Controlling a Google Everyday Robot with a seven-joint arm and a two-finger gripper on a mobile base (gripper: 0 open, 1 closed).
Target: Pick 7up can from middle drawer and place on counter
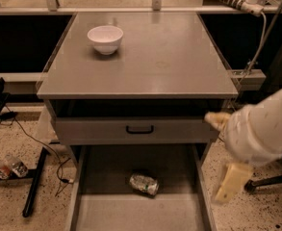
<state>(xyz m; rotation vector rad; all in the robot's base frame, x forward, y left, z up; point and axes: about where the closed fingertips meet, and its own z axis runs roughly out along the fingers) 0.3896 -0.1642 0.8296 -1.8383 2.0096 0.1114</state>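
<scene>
The 7up can (143, 183), silvery with green markings, lies on its side on the floor of the open middle drawer (179, 172), near the drawer's middle. The counter (150, 61) is the grey cabinet top above it. My gripper (224, 151) hangs at the right, beside the cabinet's front right corner, above and to the right of the can. Its two cream fingers are spread apart, one (216, 120) level with the upper drawer front, the other (231, 183) just to the right of the open drawer's right wall. It holds nothing.
A white bowl (105, 38) stands on the counter's back left. The upper drawer front with a black handle (139, 129) is pulled out a little. Small bottles (6, 166), a black pole (34, 189) and cables lie on the floor at left. A chair base (270, 182) is at right.
</scene>
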